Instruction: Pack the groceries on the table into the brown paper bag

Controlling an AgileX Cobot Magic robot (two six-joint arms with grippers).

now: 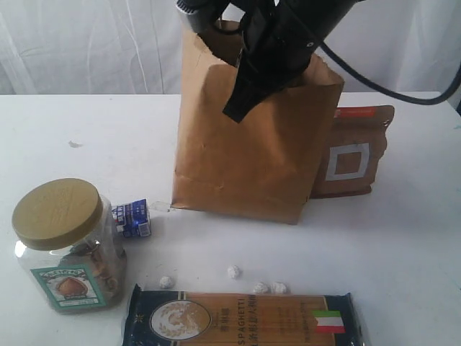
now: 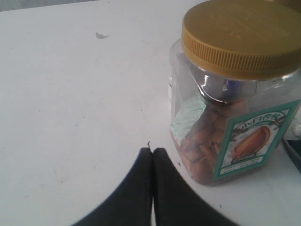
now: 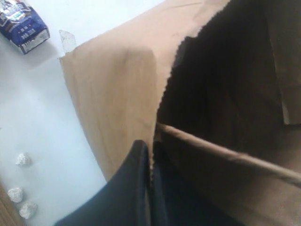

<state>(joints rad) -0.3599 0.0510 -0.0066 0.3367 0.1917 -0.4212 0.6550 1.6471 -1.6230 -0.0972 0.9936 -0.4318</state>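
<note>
Bag (image 1: pixel 245 166) is standing mid-table (image 1: pixel 403 238), toward the far side. Right gripper (image 3: pixel 151 155) is pinching its near rim, one finger outside and one inside, jaws clenched on the paper. Left gripper (image 2: pixel 151 154) is hovering over bare table at near left, jaws pressed together and holding nothing, with the jar (image 2: pixel 230 94) sitting just beside its tips.

Lab-style robot test setup: plain white tabletop (image 1: pixel 403 238) under right gripper (image 1: pixel 236 109), white cloth backdrop (image 1: pixel 86 43) hung behind it, black cable (image 1: pixel 389 90) trailing off arm (image 1: pixel 302 29).
</note>
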